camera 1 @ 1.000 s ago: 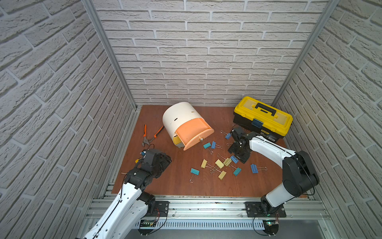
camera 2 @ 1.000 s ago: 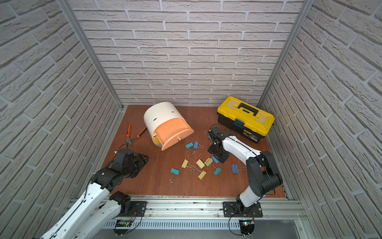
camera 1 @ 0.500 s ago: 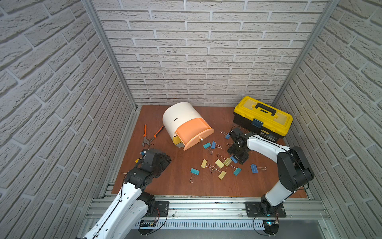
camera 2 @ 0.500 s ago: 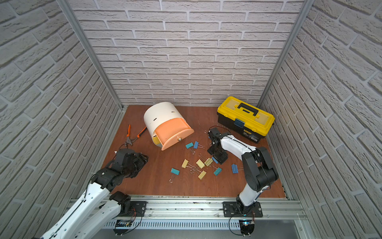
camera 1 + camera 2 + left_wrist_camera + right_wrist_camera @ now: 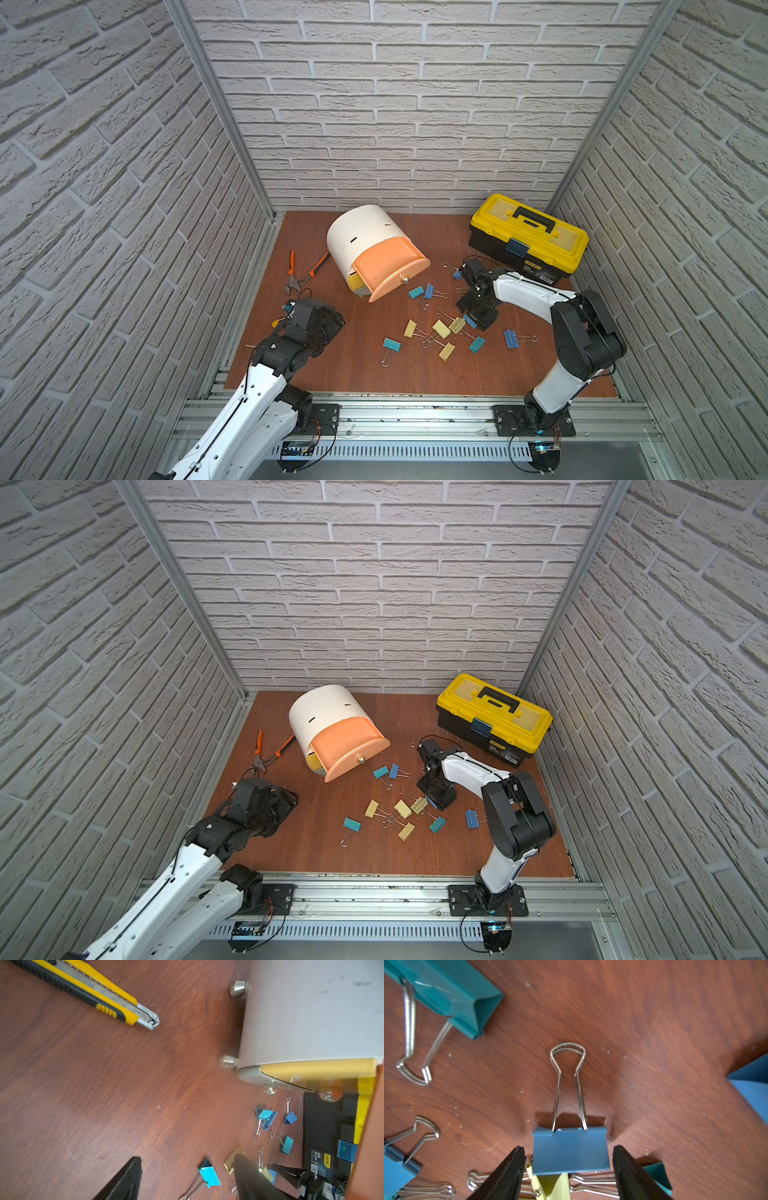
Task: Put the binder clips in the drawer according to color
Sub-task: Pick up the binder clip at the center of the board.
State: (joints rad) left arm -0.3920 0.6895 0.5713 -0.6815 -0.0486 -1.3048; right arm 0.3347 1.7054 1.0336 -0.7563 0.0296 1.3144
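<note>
- clips first, in a top view: binder clips (image 5: pixel 441 328) lie loose on the surface (image 5: pixel 332 374) beside the drawer (image 5: pixel 361 237). eleven show: four blue, three teal, four yellow.
- right wrist: blue clip (image 5: pixel 571 1151) sits between the right tool (image 5: pixel 569 1167), jaws apart and not touching it, handles pointing straight away.
- left wrist: left tool (image 5: pixel 187 1182) stands apart, empty, the farther arm.

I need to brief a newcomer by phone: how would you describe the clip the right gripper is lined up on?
Start at the yellow toolbox; just in front of it the right gripper hangs low over the scattered clips. Between its open fingers, touching neither, lies a blue clip. Unlike the other blue ones, it sits right against a yellow clip, both wire handles laid flat together.
</note>
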